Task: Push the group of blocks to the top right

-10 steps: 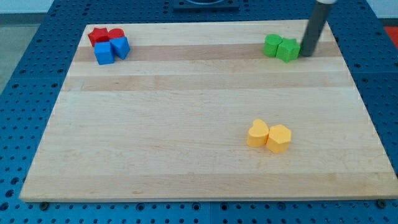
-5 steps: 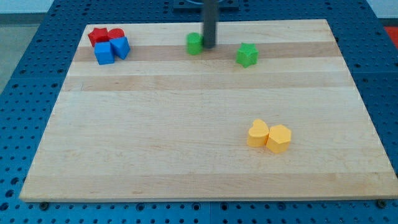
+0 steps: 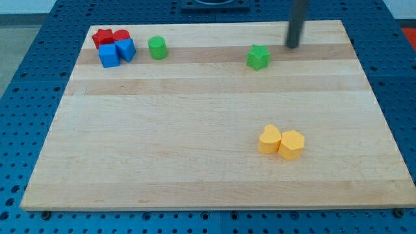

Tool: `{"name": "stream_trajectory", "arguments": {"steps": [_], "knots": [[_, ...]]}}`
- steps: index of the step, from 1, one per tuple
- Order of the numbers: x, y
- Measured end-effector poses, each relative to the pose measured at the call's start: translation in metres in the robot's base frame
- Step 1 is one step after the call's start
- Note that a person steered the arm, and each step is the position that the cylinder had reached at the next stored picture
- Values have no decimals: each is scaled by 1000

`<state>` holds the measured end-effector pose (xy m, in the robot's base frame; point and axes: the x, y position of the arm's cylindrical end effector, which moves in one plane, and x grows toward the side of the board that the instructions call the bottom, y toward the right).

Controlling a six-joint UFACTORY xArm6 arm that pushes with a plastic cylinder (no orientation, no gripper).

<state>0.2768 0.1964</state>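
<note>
My tip (image 3: pixel 293 45) rests on the board near the view's top right, a little right of and above the green star block (image 3: pixel 258 57), not touching it. A green cylinder (image 3: pixel 156 47) stands far to the left, just right of the top-left cluster: a red star block (image 3: pixel 102 37), a red cylinder (image 3: pixel 121 36), a blue cube (image 3: pixel 108 55) and a second blue block (image 3: pixel 126 49). A yellow heart block (image 3: pixel 270 139) and a yellow hexagon block (image 3: pixel 292 144) touch each other at the lower right.
The wooden board (image 3: pixel 195 130) lies on a blue perforated table (image 3: pixel 26 97). The board's top edge runs just above my tip.
The green pair has been split: the cylinder slid far left toward the red and blue cluster, the star stayed mid-board. My tip swept left, then came back to the top right.
</note>
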Motion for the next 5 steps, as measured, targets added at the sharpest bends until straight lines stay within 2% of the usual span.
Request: {"name": "stream_trajectory", "arguments": {"steps": [1, 2, 3, 4, 5], "knots": [[36, -40], [41, -130], [22, -239], [32, -337], [45, -290]]}}
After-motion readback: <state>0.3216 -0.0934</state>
